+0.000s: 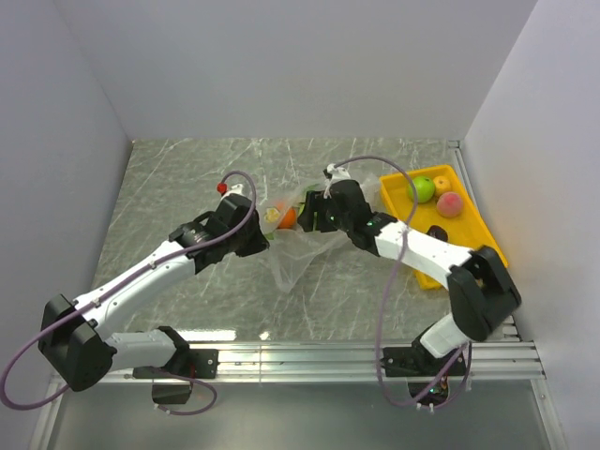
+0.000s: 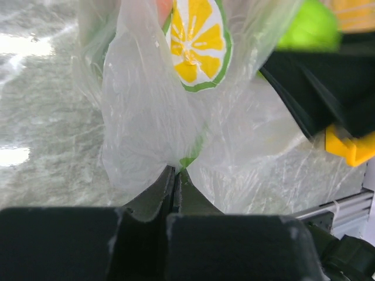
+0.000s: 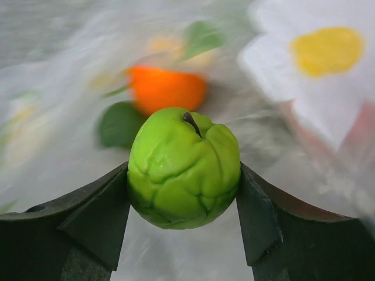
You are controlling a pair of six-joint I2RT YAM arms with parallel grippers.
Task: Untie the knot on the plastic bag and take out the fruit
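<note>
A grey-green, marble-patterned table (image 1: pixel 187 178), veined with white and catching glare near its front edge, carries a crumpled clear plastic bag (image 1: pixel 292 261) whose loose film spreads across the centre. A yellow tray (image 1: pixel 473 230) sits at an angle by the right side. An aluminium rail (image 1: pixel 309 354) borders the near edge.

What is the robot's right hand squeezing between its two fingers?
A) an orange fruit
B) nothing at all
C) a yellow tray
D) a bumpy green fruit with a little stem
D: in the right wrist view, the bumpy green fruit sits clamped in the right gripper, with a dark finger pressed against each of its sides.
</note>
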